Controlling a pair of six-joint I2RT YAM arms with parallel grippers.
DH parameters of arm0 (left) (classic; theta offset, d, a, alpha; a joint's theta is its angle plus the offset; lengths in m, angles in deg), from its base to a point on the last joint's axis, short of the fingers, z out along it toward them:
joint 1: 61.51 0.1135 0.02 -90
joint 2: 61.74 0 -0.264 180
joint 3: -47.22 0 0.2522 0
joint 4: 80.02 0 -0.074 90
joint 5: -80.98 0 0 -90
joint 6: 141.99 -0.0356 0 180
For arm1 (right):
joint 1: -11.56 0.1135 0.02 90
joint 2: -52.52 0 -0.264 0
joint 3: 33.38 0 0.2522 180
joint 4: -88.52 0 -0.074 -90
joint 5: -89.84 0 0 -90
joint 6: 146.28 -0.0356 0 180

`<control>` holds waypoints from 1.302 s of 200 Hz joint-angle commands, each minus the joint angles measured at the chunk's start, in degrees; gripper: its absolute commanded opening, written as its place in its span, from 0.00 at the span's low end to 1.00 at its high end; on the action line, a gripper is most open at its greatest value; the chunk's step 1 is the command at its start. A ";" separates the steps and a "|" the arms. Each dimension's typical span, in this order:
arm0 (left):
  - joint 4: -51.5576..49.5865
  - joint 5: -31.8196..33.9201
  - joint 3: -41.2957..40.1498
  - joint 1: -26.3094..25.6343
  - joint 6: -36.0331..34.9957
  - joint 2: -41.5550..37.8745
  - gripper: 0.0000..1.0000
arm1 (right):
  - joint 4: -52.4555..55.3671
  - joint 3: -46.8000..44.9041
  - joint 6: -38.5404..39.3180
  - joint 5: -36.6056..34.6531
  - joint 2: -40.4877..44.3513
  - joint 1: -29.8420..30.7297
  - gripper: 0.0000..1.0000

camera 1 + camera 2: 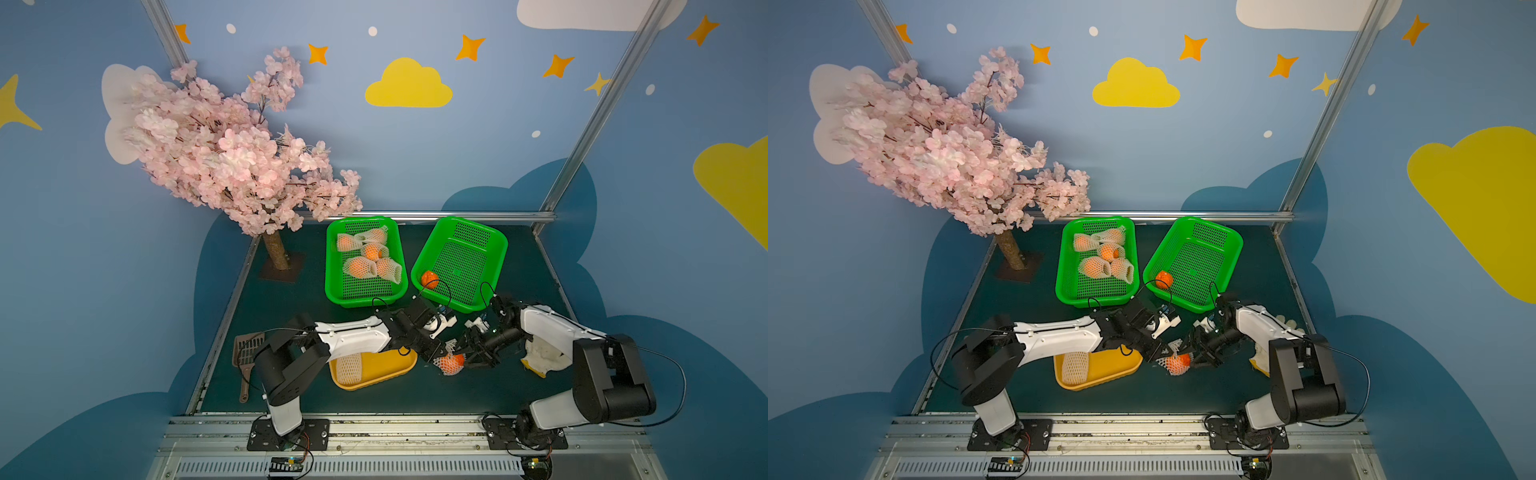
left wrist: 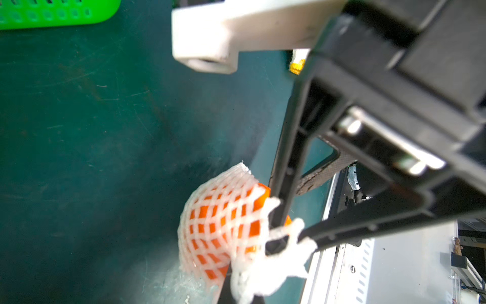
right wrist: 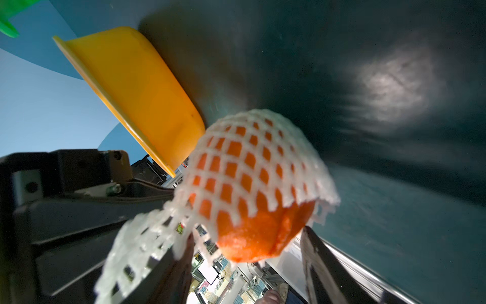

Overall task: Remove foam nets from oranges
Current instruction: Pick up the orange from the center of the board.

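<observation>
The left gripper (image 1: 436, 356) is found pressed together on a bunched end of a foam net (image 2: 223, 223). This pinch is confirmed in the left wrist view, where white mesh is seen squeezed between the black fingers (image 2: 286, 205).

The net is drawn partly off an orange (image 1: 453, 362). One end of the fruit is left bare, as recorded in the right wrist view. The orange is located low over the dark table (image 1: 374, 399), between the two arms and just beside the yellow tray (image 1: 386, 365).

The right gripper (image 1: 468, 360) is observed with its jaws spread, the bare end of the orange lying between them. Contact between its pads and the peel cannot be determined.

One empty net (image 1: 348, 368) is noted lying in the yellow tray, partly covered by the left arm.

Five netted oranges (image 1: 359, 267) are counted in the green basket (image 1: 332, 266) at the back of the table. A single bare orange (image 1: 429, 278) is seen in the near corner of the second green basket (image 1: 494, 249), which stands to the right of the first.
</observation>
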 commanded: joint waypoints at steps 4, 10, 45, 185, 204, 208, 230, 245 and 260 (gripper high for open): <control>-1.84 0.14 -1.72 -0.35 0.26 -0.92 0.05 | -3.12 -0.95 -0.82 -1.09 -0.94 0.71 0.66; -1.88 0.10 -1.73 -0.35 0.30 -1.00 0.05 | -3.62 -0.95 -1.04 -1.01 -1.17 0.93 0.66; -2.04 -0.44 -1.91 -0.35 0.13 -0.98 0.06 | -3.71 0.77 -1.26 -1.33 -1.28 0.96 0.66; -2.74 -1.03 -2.71 -0.48 1.89 -1.02 0.11 | -4.78 3.36 -1.01 -1.72 -6.46 5.25 0.65; -2.92 -0.83 -2.79 -0.44 2.14 -1.36 0.14 | -4.66 3.18 -0.88 -1.48 -6.44 5.54 0.64; -3.01 -0.69 -2.87 -0.44 2.15 -1.46 0.15 | -4.55 3.12 -0.84 -1.43 -6.35 5.57 0.63; -3.37 0.16 -3.22 -0.39 2.41 -2.19 0.17 | -3.67 3.09 -0.82 -1.09 -5.70 5.38 0.48; -3.29 0.23 -3.70 -0.19 2.90 -2.83 0.20 | -3.48 2.92 -1.50 -0.75 -4.61 4.89 0.39; -3.36 0.01 -4.11 0.20 3.45 -3.37 0.24 | -2.63 3.27 -1.89 -0.52 -3.46 4.06 0.33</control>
